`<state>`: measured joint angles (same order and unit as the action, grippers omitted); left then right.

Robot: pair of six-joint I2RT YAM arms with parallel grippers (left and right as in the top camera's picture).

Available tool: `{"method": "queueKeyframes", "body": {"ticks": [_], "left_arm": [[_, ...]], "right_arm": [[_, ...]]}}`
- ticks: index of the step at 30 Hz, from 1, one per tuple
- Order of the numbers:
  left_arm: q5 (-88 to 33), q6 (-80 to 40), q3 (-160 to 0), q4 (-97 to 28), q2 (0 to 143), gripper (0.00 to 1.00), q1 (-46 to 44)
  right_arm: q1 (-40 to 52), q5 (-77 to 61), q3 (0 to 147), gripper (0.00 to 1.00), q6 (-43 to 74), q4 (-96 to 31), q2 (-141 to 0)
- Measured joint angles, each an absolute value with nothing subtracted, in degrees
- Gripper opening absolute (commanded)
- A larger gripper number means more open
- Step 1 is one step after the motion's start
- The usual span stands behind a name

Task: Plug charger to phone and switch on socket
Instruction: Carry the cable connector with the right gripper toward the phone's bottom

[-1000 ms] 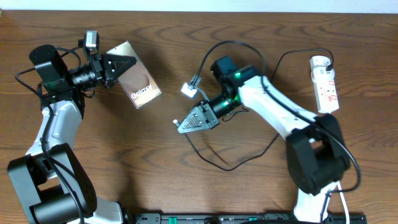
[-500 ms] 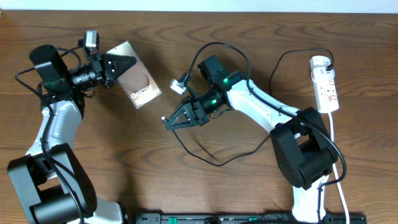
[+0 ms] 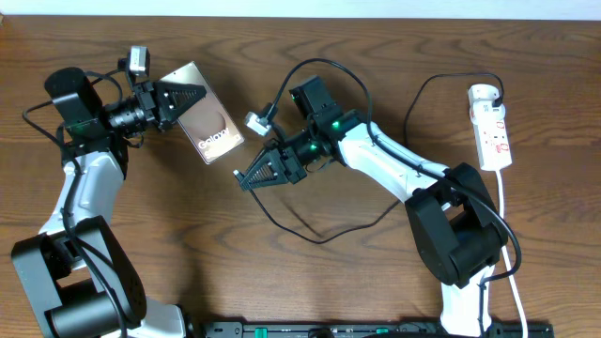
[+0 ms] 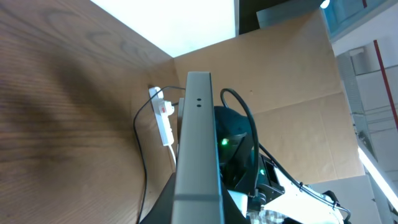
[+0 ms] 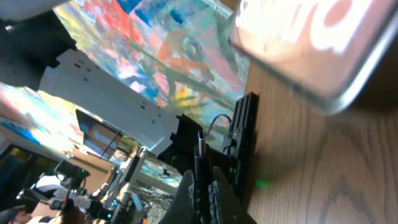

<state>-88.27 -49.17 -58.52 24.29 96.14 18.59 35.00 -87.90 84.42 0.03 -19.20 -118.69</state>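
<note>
My left gripper (image 3: pixel 180 99) is shut on the phone (image 3: pixel 211 130), holding it tilted above the table with its "Galaxy" end towards the right arm. In the left wrist view the phone (image 4: pixel 198 137) shows edge-on between the jaws. My right gripper (image 3: pixel 246 176) is shut on the charger's black plug tip (image 5: pixel 200 158), just right of and below the phone's lower end (image 5: pixel 323 50). The plug and the phone are apart. The black cable (image 3: pixel 319 235) loops across the table. The socket (image 3: pixel 491 127) lies at the far right and also shows in the left wrist view (image 4: pixel 165 121).
A small white camera is mounted on the right wrist. The socket's white cord (image 3: pixel 512 272) runs down the right edge. A black rail (image 3: pixel 376 329) lines the front edge of the table.
My right gripper has moved left towards the phone, carrying the plug tip and dragging the cable loop. The left arm and the phone have not moved.
</note>
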Motion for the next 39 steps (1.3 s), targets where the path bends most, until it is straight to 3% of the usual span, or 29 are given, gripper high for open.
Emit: {"method": "queueKeyframes", "body": {"ticks": [16, 39], "left_arm": [[-88.2, -49.0, -58.5, 24.3, 96.1, 0.07, 17.6], [-88.3, -49.0, -58.5, 26.0, 96.1, 0.07, 17.6]], "right_arm": [[34.1, -87.6, 84.4, 0.01, 9.0, -14.2, -118.7], [33.1, -88.0, 84.4, 0.01, 12.7, -11.4, -121.5]]}}
